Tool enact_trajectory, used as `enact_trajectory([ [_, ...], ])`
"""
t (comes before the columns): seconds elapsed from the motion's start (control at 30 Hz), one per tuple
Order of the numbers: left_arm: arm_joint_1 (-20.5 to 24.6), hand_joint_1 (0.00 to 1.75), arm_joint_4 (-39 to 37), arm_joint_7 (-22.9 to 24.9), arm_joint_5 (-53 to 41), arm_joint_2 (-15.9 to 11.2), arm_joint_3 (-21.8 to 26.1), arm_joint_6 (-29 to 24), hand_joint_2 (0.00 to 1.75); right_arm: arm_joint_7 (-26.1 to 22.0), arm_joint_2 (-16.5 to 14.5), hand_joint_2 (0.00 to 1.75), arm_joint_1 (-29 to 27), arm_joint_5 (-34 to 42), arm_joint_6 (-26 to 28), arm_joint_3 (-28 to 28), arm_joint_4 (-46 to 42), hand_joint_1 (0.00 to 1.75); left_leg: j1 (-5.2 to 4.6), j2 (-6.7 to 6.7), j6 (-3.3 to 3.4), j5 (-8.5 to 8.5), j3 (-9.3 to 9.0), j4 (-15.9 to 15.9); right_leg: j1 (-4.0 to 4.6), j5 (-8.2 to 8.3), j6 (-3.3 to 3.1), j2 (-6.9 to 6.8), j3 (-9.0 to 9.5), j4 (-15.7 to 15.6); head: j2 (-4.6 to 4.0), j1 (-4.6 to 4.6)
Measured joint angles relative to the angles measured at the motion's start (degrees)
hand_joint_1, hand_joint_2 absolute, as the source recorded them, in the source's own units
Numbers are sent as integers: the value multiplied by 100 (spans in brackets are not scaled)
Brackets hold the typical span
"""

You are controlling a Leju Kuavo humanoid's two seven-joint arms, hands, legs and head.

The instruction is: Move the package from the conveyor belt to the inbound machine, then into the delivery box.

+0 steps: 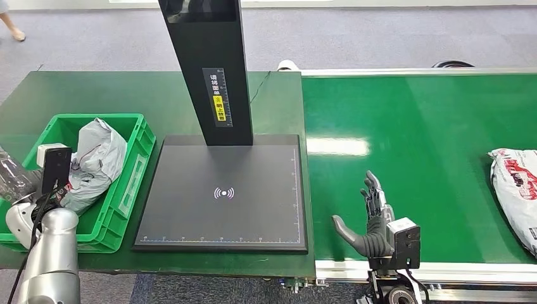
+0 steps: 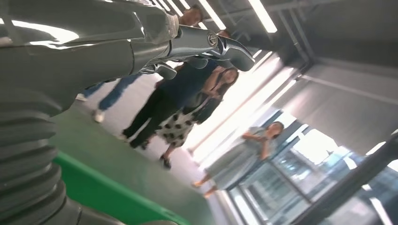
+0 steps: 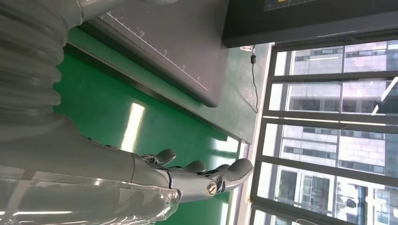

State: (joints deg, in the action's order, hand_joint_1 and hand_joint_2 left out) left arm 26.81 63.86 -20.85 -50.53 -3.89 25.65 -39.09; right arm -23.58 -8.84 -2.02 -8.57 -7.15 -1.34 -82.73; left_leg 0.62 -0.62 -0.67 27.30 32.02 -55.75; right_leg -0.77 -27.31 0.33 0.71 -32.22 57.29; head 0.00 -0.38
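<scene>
A white package with red print (image 1: 514, 190) lies on the green conveyor belt (image 1: 418, 126) at its far right, partly cut off by the picture's edge. My right hand (image 1: 373, 221) hovers open over the belt's near left part, fingers spread and empty, well apart from the package; the right wrist view shows the same hand (image 3: 187, 178) with fingers stretched out. The inbound machine (image 1: 221, 193) is a black flat plate with a black pillar, bare on top. The green delivery box (image 1: 130, 164) stands left of it with a grey bag (image 1: 98, 158) inside. My left hand (image 2: 197, 44) holds nothing, fingers extended.
My left arm (image 1: 50, 253) rises beside the box's near left corner. Several people (image 2: 178, 103) stand beyond the table in the left wrist view. A person's foot (image 1: 14, 30) is on the floor at the far left.
</scene>
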Motion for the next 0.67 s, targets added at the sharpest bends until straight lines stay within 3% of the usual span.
enact_trajectory([
  [0.23, -254, 0, 722, -1436, 1130, 429, 95, 1, 175, -52, 5, 175, 1, 34, 50, 26, 29, 0, 0, 0, 0, 1, 1, 0, 0, 0, 0, 0, -1, 0, 0, -1],
  [0.33, -480, 0, 1166, -1798, 1613, 632, -2, 1, 175, -102, 5, 175, 1, 51, 69, 29, 54, 0, 0, 0, 0, 1, 1, 0, 0, 0, 0, 0, -1, -1, 0, -1],
  [0.4, -669, 0, 1519, -1848, 1854, 728, -186, 3, 175, -121, 7, 175, 1, 55, 83, 31, 70, 0, 0, 0, 0, 1, 0, 0, 0, 0, 0, 0, -2, -2, 0, -1],
  [0.57, -1087, 0, 2286, -1471, 1864, 780, -1111, 72, 175, -166, 27, 175, 21, 67, 126, 25, 99, 0, 0, -3, 0, 1, 1, 0, -1, 0, 0, -3, 2, -3, 0, 0],
  [0.67, -1200, 0, 2559, -1416, 2151, 771, -1551, 406, 175, -180, 45, 175, 45, 68, 129, 19, 118, 0, 0, -1, 0, 1, -2, 0, -1, 0, 0, -1, 3, -3, 0, -1],
])
